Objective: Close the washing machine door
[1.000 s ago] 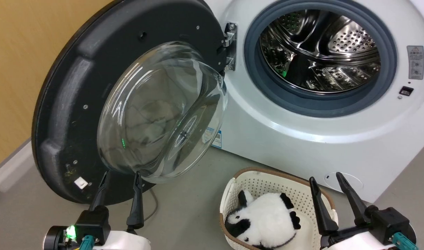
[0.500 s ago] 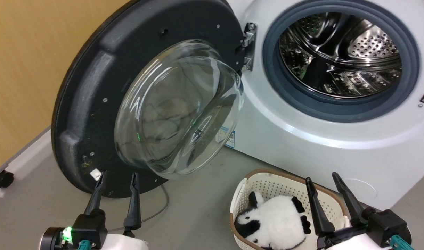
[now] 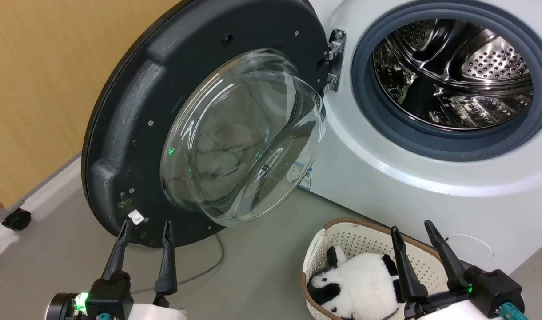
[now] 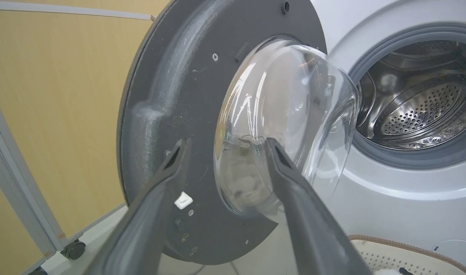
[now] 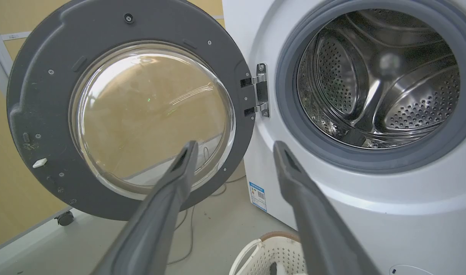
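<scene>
Machine: I have the machine (image 3: 386,178) at 2 o'clock, its drum uncovered.
Door: the door (image 3: 133,133) stands wide open at 10 o'clock, with its glass bulging toward me.
Left gripper: the left gripper (image 3: 147,221) is at 7 o'clock, fully spread and empty, its tips just under the door's rim.
Right gripper: the right gripper (image 3: 411,226) is at 5 o'clock, spread and empty, above the basket (image 3: 368,238).
Floor: the floor (image 3: 253,275) is smooth and grey; a cable (image 3: 204,271) runs under the door, and a panda (image 3: 360,284) lies in the basket.
Room: I see a tan wall (image 3: 40,89) at 9 o'clock and a caster (image 3: 17,219) at 8.
</scene>
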You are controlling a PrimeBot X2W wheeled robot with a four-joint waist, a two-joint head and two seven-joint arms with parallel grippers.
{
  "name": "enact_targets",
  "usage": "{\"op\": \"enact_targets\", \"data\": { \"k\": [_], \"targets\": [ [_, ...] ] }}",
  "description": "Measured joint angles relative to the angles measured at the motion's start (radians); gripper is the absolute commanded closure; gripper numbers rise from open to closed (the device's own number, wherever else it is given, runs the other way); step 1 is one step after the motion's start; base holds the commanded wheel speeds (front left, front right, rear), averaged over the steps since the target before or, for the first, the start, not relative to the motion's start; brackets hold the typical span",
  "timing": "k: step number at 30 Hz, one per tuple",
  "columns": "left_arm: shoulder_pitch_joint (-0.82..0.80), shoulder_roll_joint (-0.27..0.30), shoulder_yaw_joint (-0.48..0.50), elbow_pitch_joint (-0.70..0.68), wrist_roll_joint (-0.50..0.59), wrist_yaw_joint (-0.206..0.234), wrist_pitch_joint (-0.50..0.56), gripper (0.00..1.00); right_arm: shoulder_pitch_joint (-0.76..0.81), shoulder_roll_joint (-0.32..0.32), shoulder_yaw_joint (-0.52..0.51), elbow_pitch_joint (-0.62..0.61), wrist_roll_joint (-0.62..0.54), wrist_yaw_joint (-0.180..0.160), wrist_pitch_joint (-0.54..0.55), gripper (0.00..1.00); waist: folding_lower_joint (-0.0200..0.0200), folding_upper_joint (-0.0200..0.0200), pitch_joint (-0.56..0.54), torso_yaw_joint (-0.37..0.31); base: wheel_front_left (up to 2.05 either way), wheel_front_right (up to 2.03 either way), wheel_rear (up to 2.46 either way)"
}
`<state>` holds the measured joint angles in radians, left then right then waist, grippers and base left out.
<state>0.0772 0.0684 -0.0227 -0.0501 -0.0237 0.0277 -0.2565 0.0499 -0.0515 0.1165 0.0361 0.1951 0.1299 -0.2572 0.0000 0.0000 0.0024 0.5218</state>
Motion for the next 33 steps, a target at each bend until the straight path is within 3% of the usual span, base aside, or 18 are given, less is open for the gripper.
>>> {"op": "enact_targets", "data": {
  "k": [8,9,10,11,18,21,23,24,27,28,30,31,32,33],
  "targets": [
    [0.0,0.001,0.005,-0.017,0.0,0.005,0.0,0.0,0.0,0.0,-0.01,-0.001,0.0,0.0,0.0,0.0,0.0,0.0,0.003,-0.001,0.0,0.0,0.0],
    [-0.001,0.001,0.013,-0.043,-0.017,0.003,0.0,0.51,0.0,0.0,-0.013,-0.002,0.0,0.0,0.0,0.0,0.0,0.0,0.004,-0.001,0.0,0.0,0.0],
    [-0.003,0.0,0.021,-0.064,-0.029,0.003,0.0,0.89,0.0,0.0,-0.014,-0.002,0.0,0.0,0.0,0.0,0.0,0.0,0.006,-0.001,0.0,0.0,0.0],
    [-0.007,0.001,0.03,-0.089,-0.033,0.003,0.0,1.0,0.0,0.0,-0.016,-0.002,0.0,0.0,0.0,0.0,0.0,0.0,0.007,-0.001,0.0,0.0,0.0],
    [-0.093,0.056,0.134,-0.244,-0.04,-0.021,-0.001,1.0,0.001,0.0,-0.036,-0.009,-0.002,0.0,0.0,0.0,0.0,0.0,0.015,-0.002,0.0,0.0,0.0],
    [-0.191,0.136,0.253,-0.224,-0.125,-0.081,-0.001,1.0,0.001,0.0,-0.038,-0.014,-0.012,0.0,0.0,0.0,0.0,0.0,0.029,-0.019,0.0,0.0,0.0],
    [-0.235,0.175,0.301,-0.168,-0.174,-0.103,-0.001,1.0,0.001,0.0,-0.038,-0.015,-0.013,0.0,0.0,0.0,0.0,0.0,0.037,-0.029,0.0,0.0,0.0],
    [-0.273,0.221,0.335,-0.077,-0.235,-0.122,0.007,1.0,0.0,0.0,-0.036,-0.016,-0.016,0.0,0.0,0.0,0.0,0.0,0.047,-0.04,0.0,0.0,0.0],
    [-0.313,0.251,0.367,0.019,-0.321,-0.133,0.052,1.0,0.0,0.0,-0.037,-0.015,-0.019,0.0,0.0,0.0,0.0,0.0,0.055,-0.051,0.0,0.0,0.0],
    [-0.365,0.259,0.409,0.113,-0.444,-0.137,0.125,1.0,-0.001,0.0,-0.037,-0.014,-0.019,0.0,0.0,0.0,0.0,0.0,0.064,-0.062,0.0,0.0,0.0],
    [-0.415,0.266,0.445,0.207,-0.564,-0.138,0.223,1.0,-0.004,0.0,-0.039,-0.013,-0.021,0.0,0.0,0.0,0.0001,0.0,0.073,-0.072,0.0,0.0,0.0],
    [-0.415,0.266,0.445,0.207,-0.564,-0.138,0.223,1.0,-0.004,0.0,-0.039,-0.013,-0.021,0.0,0.0,0.0,0.0001,0.0,0.073,-0.072,0.0,0.0,0.0],
    [-0.46,0.267,0.488,0.292,-0.682,-0.138,0.313,1.0,-0.004,-0.001,-0.04,-0.012,-0.022,0.0,0.0,0.0,0.0,0.0,0.08,-0.081,0.0,0.0,0.0],
    [-0.479,0.271,0.501,0.333,-0.729,-0.137,0.361,1.0,-0.004,-0.001,-0.04,-0.012,-0.022,0.0,0.0,0.0,0.0001,0.0,0.083,-0.085,0.0,0.0,0.0]
  ]
}}
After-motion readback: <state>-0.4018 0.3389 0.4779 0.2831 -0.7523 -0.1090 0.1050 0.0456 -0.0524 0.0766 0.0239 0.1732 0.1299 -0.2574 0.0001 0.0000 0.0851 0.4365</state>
